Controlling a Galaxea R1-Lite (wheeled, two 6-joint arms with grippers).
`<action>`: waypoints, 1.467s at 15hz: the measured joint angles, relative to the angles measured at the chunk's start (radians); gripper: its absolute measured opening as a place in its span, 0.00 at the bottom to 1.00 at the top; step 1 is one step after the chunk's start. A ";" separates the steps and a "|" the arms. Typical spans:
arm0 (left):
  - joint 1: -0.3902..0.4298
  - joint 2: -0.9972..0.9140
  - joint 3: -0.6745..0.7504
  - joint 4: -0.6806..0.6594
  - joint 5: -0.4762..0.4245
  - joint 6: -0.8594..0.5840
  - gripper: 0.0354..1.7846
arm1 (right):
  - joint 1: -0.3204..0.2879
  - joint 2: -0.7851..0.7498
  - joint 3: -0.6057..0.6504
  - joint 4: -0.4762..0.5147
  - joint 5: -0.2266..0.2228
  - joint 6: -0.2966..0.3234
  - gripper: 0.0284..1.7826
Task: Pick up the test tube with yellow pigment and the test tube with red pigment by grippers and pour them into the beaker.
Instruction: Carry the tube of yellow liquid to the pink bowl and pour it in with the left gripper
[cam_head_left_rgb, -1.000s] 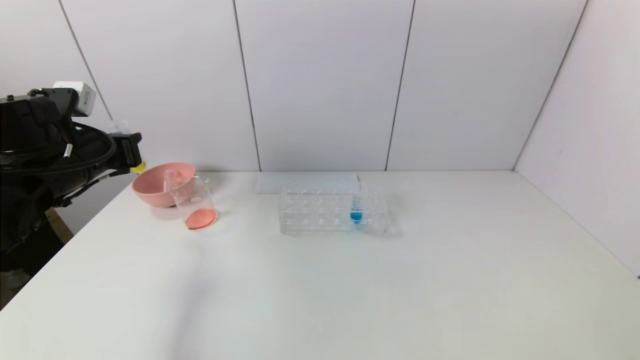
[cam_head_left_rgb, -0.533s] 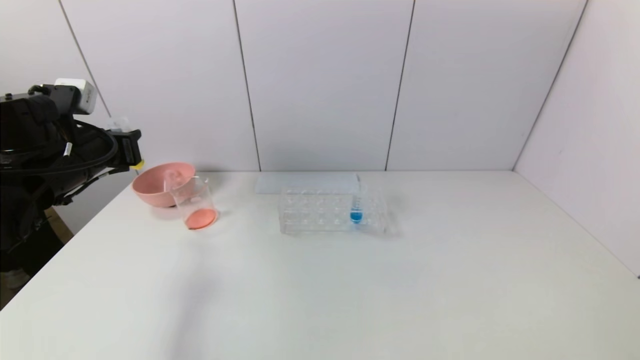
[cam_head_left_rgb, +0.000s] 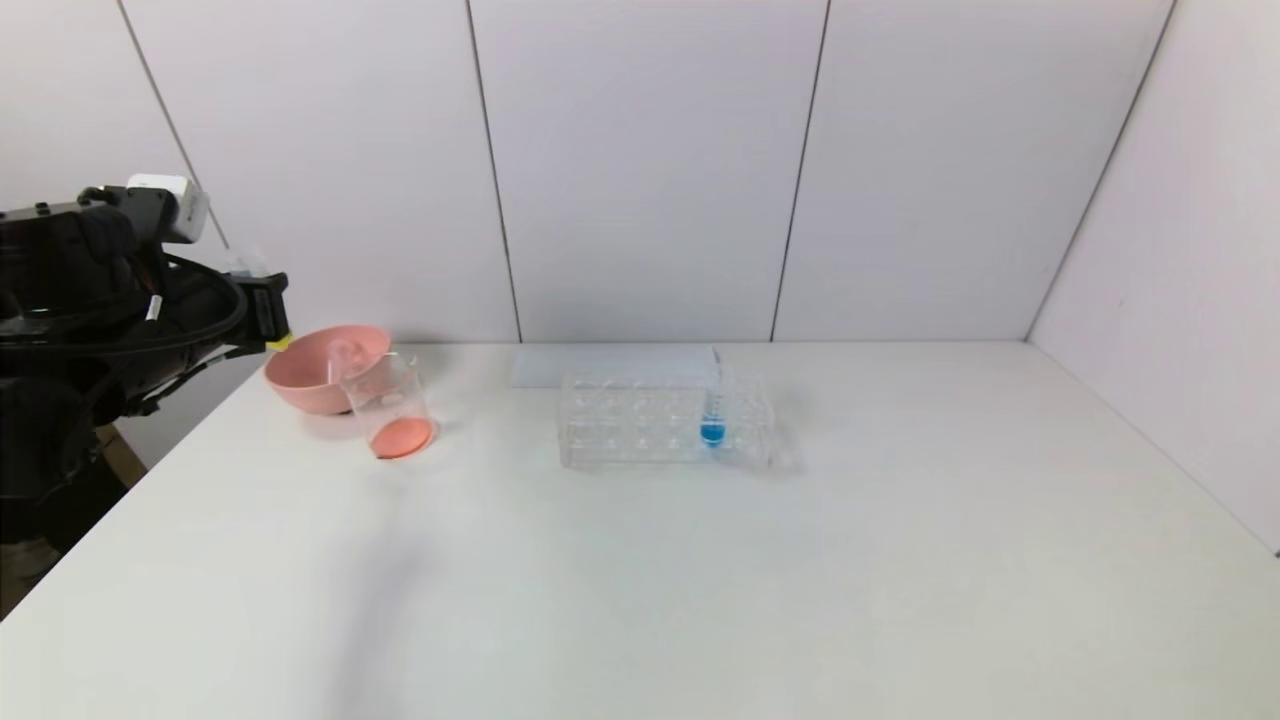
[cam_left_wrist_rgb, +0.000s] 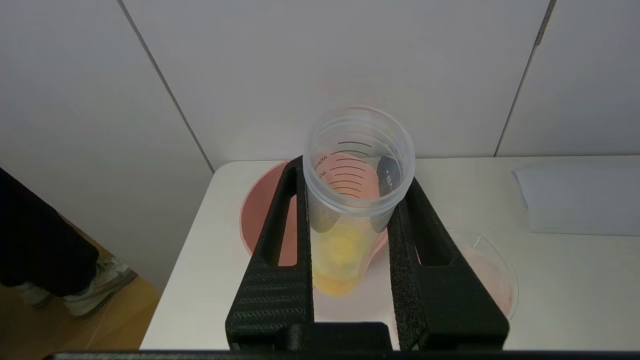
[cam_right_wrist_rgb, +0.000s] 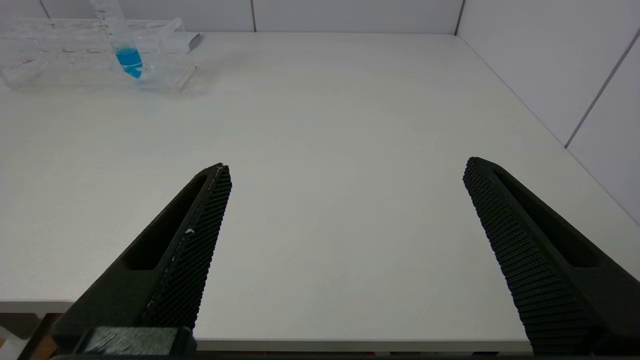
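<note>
Two hands: left hand (cam_left_wrist_rgb: 350, 210) is clamped on test tube w/ yellow pigment (cam_left_wrist_rgb: 350, 200), held above pink bowl (cam_head_left_rgb: 310, 375) near the worktop's (cam_head_left_rgb: 640, 560) left edge. Beaker (cam_head_left_rgb: 392, 408) beside bowl holds orange-red liquid. Right hand (cam_right_wrist_rgb: 345, 225) spread wide, low over worktop.

The left tool (cam_left_wrist_rgb: 350, 200) hangs above the counter's (cam_head_left_rgb: 640, 560) far left corner, the test tube with yellow pigment (cam_left_wrist_rgb: 350, 215) between its fingers. Directly below the tool sits the bowl (cam_head_left_rgb: 320, 365); the beaker (cam_head_left_rgb: 390, 405) stands just to the tool's right, a little apart from the bowl. Farther right lies the tube rack (cam_head_left_rgb: 665, 420), one tube (cam_head_left_rgb: 713, 415) upright in it, with a flat sheet (cam_head_left_rgb: 612, 365) behind. The right tool (cam_right_wrist_rgb: 345, 200) hovers over the counter's near right edge, well apart.
</note>
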 joint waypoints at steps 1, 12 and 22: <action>0.000 0.017 -0.004 -0.023 -0.002 0.001 0.23 | 0.000 0.000 0.000 0.000 0.000 0.000 0.95; 0.027 0.153 -0.026 -0.075 -0.003 0.005 0.23 | 0.000 0.000 0.000 0.000 0.000 0.000 0.95; 0.030 0.171 -0.028 -0.073 -0.007 0.005 0.23 | 0.000 0.000 0.000 0.000 0.000 0.000 0.95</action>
